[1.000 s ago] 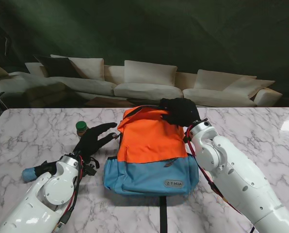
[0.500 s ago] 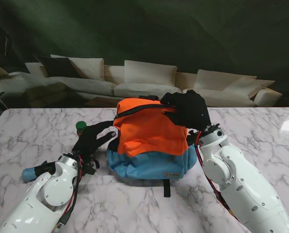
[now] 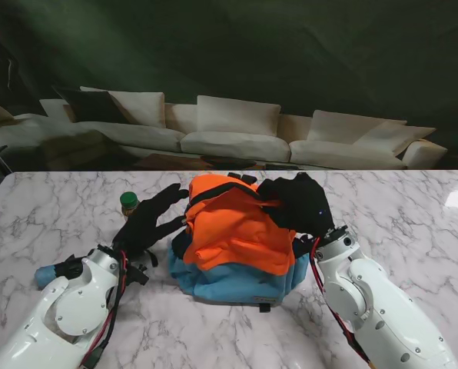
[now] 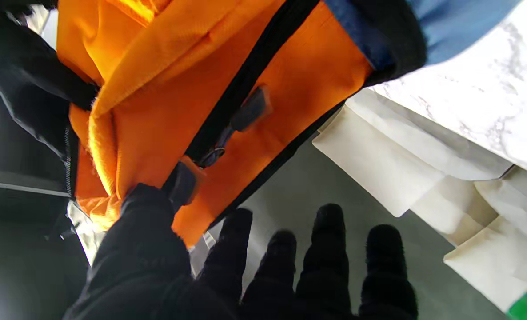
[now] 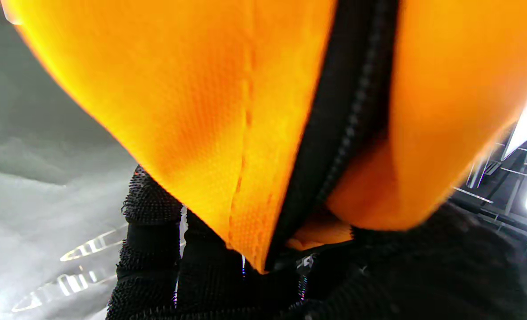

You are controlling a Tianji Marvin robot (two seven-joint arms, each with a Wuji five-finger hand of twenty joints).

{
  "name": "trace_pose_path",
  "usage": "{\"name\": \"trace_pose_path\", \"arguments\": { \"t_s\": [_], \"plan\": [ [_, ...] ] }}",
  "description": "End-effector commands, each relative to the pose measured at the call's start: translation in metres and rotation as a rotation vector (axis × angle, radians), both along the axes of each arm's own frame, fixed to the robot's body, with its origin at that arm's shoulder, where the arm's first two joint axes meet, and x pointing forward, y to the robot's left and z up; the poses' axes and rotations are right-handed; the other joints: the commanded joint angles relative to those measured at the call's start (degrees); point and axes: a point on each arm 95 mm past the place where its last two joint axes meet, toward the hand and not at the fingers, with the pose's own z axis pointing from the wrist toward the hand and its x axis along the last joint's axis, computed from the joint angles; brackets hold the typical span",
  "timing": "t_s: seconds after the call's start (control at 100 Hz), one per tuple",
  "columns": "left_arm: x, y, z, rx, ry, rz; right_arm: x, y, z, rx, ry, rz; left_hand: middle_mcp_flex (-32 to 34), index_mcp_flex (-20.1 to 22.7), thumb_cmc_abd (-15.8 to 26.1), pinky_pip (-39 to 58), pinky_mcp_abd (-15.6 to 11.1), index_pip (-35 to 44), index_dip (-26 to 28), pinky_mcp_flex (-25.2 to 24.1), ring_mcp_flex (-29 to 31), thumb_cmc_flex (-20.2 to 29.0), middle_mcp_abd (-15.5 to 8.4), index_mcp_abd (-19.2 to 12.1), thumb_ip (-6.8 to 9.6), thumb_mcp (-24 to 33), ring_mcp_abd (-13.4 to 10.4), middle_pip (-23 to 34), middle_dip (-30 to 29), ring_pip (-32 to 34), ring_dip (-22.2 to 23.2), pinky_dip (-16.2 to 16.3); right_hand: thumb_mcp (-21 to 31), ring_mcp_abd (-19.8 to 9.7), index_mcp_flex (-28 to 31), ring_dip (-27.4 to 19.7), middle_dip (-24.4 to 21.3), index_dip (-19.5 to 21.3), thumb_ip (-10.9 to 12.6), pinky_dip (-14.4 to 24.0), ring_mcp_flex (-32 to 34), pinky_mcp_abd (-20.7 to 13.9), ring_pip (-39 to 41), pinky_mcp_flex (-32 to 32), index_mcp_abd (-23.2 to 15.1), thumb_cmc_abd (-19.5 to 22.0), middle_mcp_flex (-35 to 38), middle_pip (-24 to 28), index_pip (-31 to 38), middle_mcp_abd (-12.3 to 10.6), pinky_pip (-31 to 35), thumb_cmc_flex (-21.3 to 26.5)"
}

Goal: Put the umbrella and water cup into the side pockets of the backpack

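Observation:
The orange and blue backpack stands upright in the middle of the marble table. My right hand is shut on its top, holding it up by the orange fabric near the black zipper. My left hand is open with fingers spread, its thumb touching the backpack's left side. A cup with a green lid stands just beyond the left hand. A blue cylinder, likely the umbrella, lies by my left forearm, partly hidden.
A long white sofa runs behind the table's far edge. The backpack's black strap end lies on the marble nearer to me. Bare marble stretches on the far right.
The right hand has pulled the backpack from lying flat to standing upright. The left hand has risen and reached toward the backpack's left side.

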Motion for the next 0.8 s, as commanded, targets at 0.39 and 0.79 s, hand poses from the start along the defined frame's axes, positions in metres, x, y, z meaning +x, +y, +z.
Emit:
{"name": "trace_pose_path", "arguments": {
  "t_s": [0.39, 0.79],
  "plan": [
    [0.001, 0.001, 0.083, 0.133, -0.24, -0.135, -0.005, 0.001, -0.01, -0.014, 0.022, 0.005, -2.97, -5.67, -4.41, -8.14, -0.79, -3.97, -2.45, -0.09, -3.1, -12.58, 3.91, -0.16, -0.31, -1.32, 0.01, -2.41, -3.18, -2.95, -3.04, -2.05, 5.17, -3.68, -0.12, -1.78, -0.96, -0.41, 2.32, -0.14, 0.53, -0.99, -1.72, -0.89, -9.36, 4.9, 1.74, 4.22, 1.46, -3.79, 0.42, 5.07],
    [0.039, -0.036, 0.093, 0.275, -0.118, -0.246, -0.002, 0.002, -0.009, -0.024, 0.022, 0.005, -7.42, -12.86, -11.22, -11.86, -0.44, -5.98, -3.37, 0.46, -5.1, -18.38, 5.66, 2.59, -0.82, -1.12, 0.81, -2.86, -5.64, -3.8, -4.28, -1.26, 4.75, -3.75, -0.14, -2.0, -1.32, -0.87, 2.34, -0.27, 0.49, -0.99, -2.19, -0.94, -9.28, 5.18, 1.64, 4.1, 1.3, -3.78, 0.5, 5.14]
  ]
}}
